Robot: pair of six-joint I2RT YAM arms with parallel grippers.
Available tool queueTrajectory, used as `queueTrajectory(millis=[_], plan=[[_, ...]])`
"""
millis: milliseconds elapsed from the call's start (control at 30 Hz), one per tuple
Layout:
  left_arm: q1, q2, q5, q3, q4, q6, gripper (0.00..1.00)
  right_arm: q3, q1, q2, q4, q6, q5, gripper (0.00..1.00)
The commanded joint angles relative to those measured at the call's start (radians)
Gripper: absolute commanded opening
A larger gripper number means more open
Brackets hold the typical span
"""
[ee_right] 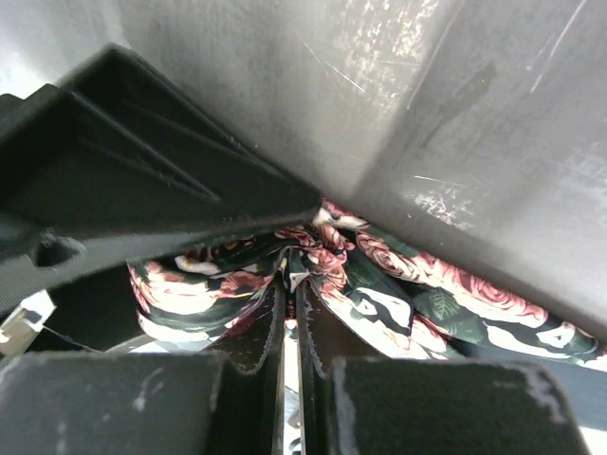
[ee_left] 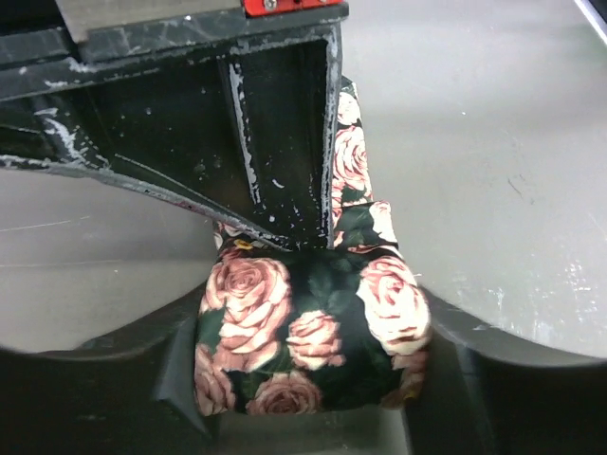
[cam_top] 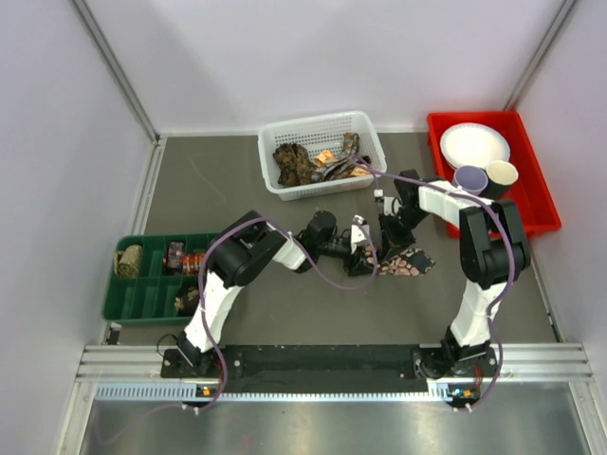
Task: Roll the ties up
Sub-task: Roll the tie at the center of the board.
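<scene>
The rose-print tie (ee_left: 308, 332) lies mid-way across the table (cam_top: 285, 313), its wound coil clamped in the left gripper (cam_top: 358, 252); the right gripper (ee_right: 289, 318) pinches the fabric just beside it; the loose tail runs rightward, toward the right arm, so rolling likely heads that way.

The tie (cam_top: 410, 263) — rolled end visible, held in left gripper.

Your rose-print tie (ee_left: 313, 346) is soft cloth with a slight sheen. The grey table (ee_left: 493, 142) looks matt and finely scratched. Upper centre, the basket (cam_top: 318, 121) is white plastic mesh.
</scene>
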Motion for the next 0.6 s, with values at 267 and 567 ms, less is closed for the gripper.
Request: queueTrajectory(millis=[267, 567], plan=[[-0.030, -0.049, -0.221, 0.028, -0.707, 0.198, 0.28, 0.028, 0.035, 0.068, 0.075, -0.042, 0.131, 0.00], [-0.040, -0.061, -0.458, 0.105, -1.119, 0.390, 0.19, 0.037, -0.129, -0.087, -0.063, -0.107, -0.233, 0.45]])
